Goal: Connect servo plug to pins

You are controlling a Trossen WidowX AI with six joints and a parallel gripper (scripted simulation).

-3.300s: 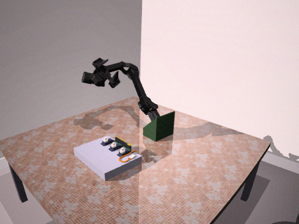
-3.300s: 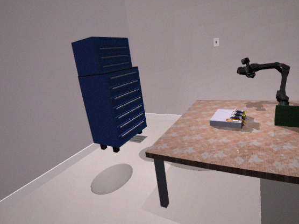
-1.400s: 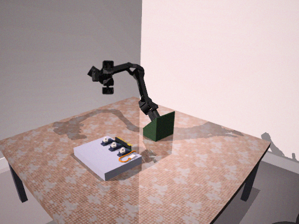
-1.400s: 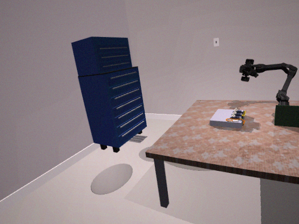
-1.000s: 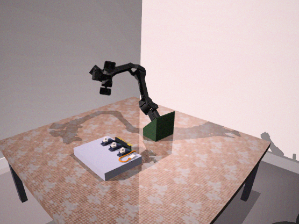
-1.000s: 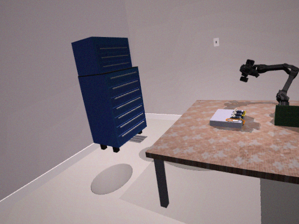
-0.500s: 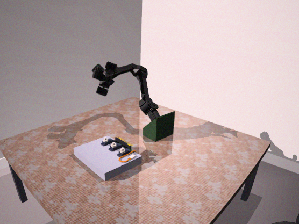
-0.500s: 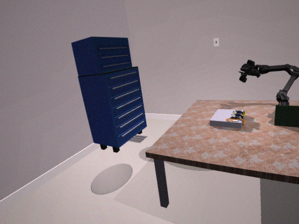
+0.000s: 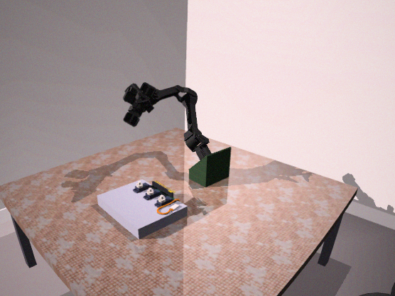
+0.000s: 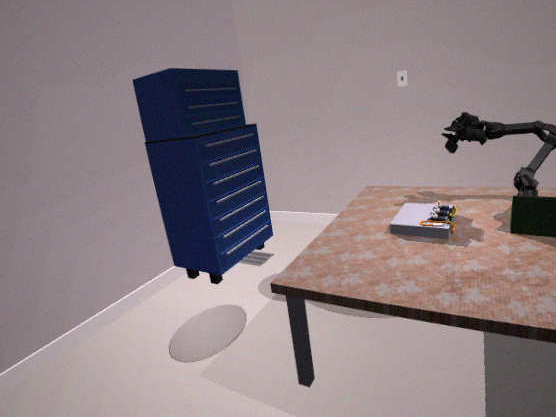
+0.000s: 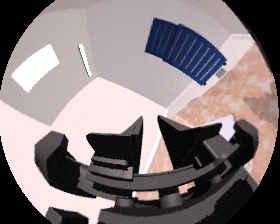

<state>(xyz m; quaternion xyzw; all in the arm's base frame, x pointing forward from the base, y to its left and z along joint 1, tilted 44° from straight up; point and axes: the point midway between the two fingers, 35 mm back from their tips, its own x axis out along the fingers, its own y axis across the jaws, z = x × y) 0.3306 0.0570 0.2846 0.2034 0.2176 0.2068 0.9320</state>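
Note:
The pale lilac holder [image 9: 121, 206] [image 10: 410, 214] [image 11: 228, 126] lies on the table. Three dark servos with white horns, one of them a servo [image 9: 162, 200] nearest the plug, sit along its side toward the arm's base. An orange lead [image 9: 159, 210] loops on the holder's corner to a small whitish plug [image 9: 175, 206] lying there. A dark strip with yellow [image 9: 163, 188] stands behind the servos. The pins, marked band and dot are too small to make out. My gripper [image 10: 445, 132] [image 11: 150, 117] is partly open and empty, high above the table and well away from the plug.
The arm rises from a dark green wedge-shaped base [image 9: 217, 167] [image 10: 534, 216] beside the holder. The patterned table [image 9: 227, 249] [image 10: 400, 271] carries both. A blue drawer cabinet [image 10: 205, 181] [image 11: 195, 55] stands off beyond the table.

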